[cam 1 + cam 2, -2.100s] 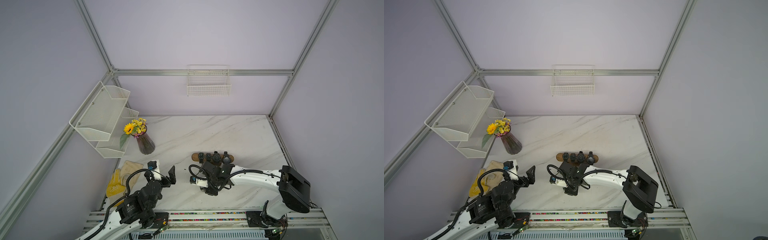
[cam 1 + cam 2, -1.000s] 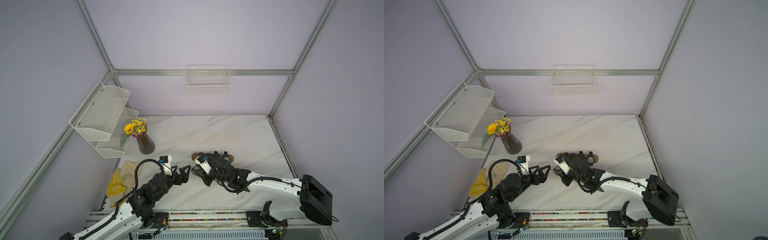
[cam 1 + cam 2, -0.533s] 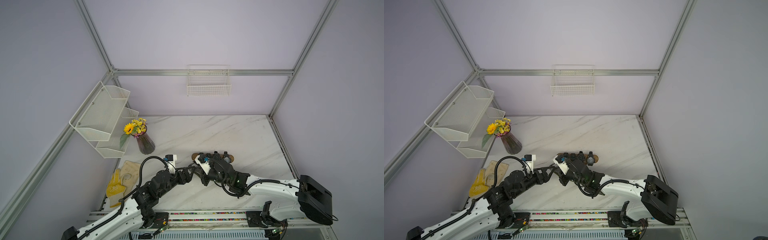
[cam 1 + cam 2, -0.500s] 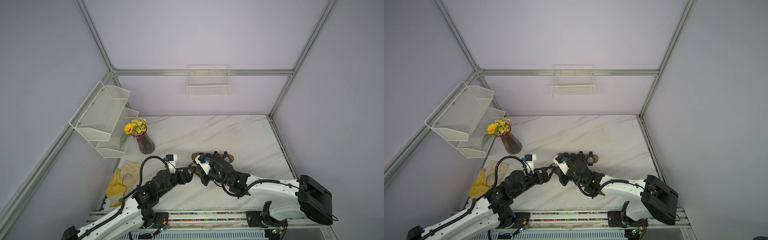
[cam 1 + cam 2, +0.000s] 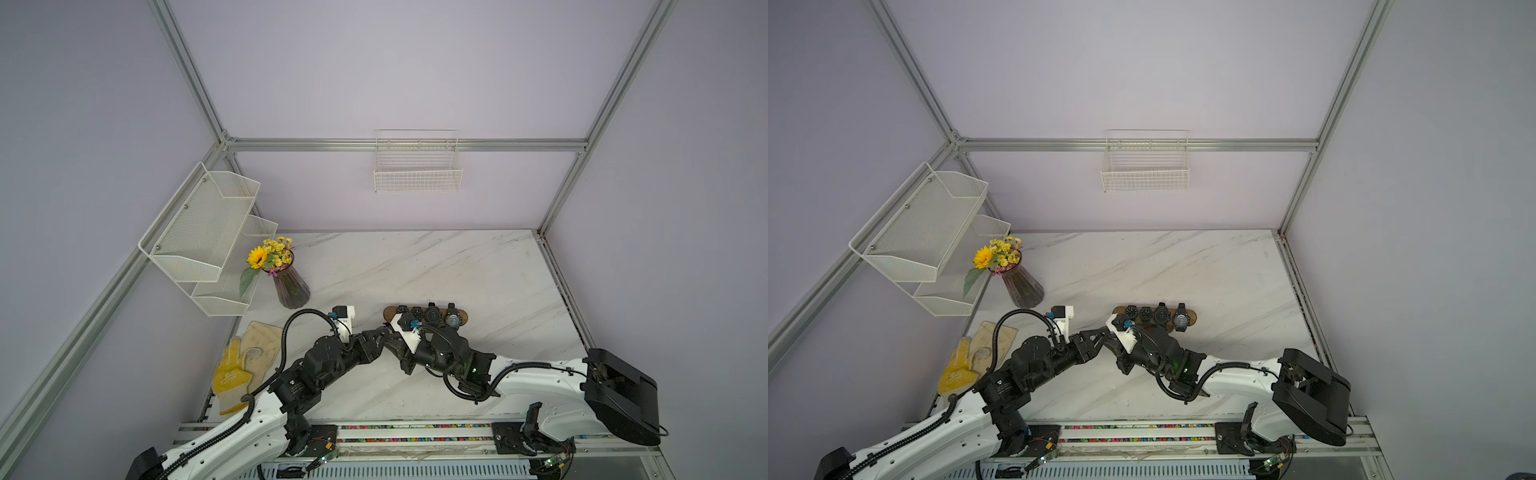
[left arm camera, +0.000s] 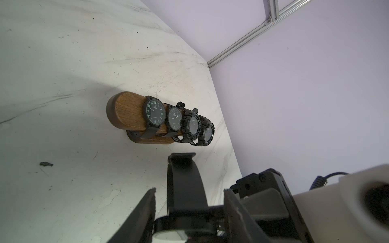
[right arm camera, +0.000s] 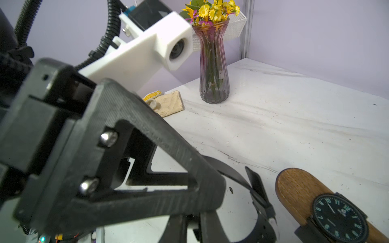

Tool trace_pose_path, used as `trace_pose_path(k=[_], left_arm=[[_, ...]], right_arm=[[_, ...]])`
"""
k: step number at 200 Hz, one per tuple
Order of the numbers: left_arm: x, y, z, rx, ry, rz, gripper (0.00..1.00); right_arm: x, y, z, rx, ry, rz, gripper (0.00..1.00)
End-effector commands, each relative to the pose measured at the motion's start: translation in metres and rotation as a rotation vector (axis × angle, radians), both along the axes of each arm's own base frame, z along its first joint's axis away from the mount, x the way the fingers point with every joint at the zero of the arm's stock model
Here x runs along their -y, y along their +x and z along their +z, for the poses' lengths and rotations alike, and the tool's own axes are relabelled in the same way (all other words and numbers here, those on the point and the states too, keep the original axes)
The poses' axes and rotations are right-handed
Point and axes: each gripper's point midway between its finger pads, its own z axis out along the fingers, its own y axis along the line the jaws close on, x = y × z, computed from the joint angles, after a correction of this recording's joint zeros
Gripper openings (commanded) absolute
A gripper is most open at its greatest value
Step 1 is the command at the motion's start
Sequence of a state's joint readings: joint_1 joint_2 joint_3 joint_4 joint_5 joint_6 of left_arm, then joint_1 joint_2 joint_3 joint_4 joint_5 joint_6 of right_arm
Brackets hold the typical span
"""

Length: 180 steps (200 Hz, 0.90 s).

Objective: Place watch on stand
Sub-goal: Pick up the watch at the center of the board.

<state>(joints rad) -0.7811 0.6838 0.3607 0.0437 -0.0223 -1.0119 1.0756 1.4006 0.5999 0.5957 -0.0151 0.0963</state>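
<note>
Watch [image 6: 182, 174] held between both end effectors near the stand [image 6: 128, 111]
Right end effector [image 5: 395, 347] clamps the black watch above the surface [image 5: 415, 270], beside the stand's bare end; left end effector's [image 6: 189, 191] fingers [image 6: 147, 210] straddle its case, grip unclear.

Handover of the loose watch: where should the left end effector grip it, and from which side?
Probably best: grip the loose watch on its strap next to the case. The left end effector straddles the band's edges, coming in opposite the right end effector. The strap stands as an open loop toward the bare end of the stand; keep that clear.
</note>
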Motion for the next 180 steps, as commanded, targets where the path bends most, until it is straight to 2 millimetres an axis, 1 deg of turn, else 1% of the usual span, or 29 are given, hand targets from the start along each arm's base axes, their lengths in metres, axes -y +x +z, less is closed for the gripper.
trace_pose_path(k=[1, 17, 40, 55, 69, 89, 117, 119, 123, 151, 180], left_arm=[[0.003, -0.001, 0.002, 0.011, -0.031, -0.018, 0.42], [0.004, 0.000, 0.001, 0.007, -0.016, -0.023, 0.35], [0.005, 0.002, 0.004, 0.018, 0.003, -0.027, 0.27], [0.005, 0.003, 0.006, 0.026, 0.005, -0.026, 0.24], [0.003, 0.004, 0.008, 0.028, 0.007, -0.016, 0.21], [0.001, 0.005, 0.010, 0.034, 0.003, -0.003, 0.17], [0.001, 0.006, 0.015, 0.043, -0.005, -0.007, 0.13], [0.001, 0.006, 0.015, 0.043, -0.006, -0.007, 0.13], [0.001, 0.006, 0.016, 0.044, -0.008, -0.008, 0.13], [0.001, 0.006, 0.019, 0.044, -0.016, -0.014, 0.12], [0.003, 0.005, 0.021, 0.045, -0.026, -0.027, 0.11]], right_arm=[[-0.003, -0.001, 0.016, 0.047, 0.062, -0.003, 0.00], [-0.003, -0.002, 0.016, 0.048, 0.063, -0.001, 0.00], [-0.005, -0.003, 0.013, 0.049, 0.043, 0.006, 0.01], [-0.005, -0.003, 0.014, 0.052, 0.034, 0.001, 0.02], [-0.002, -0.003, 0.013, 0.048, 0.029, -0.007, 0.05], [0.001, -0.003, 0.011, 0.040, 0.017, -0.013, 0.11], [0.004, -0.006, -0.002, 0.020, -0.019, -0.011, 0.23], [0.006, -0.007, 0.005, 0.028, -0.003, -0.010, 0.24], [0.007, -0.007, 0.007, 0.030, 0.001, -0.010, 0.26], [0.016, -0.012, 0.002, 0.049, -0.022, 0.001, 0.38], [0.022, -0.014, -0.005, 0.068, -0.066, 0.013, 0.42]])
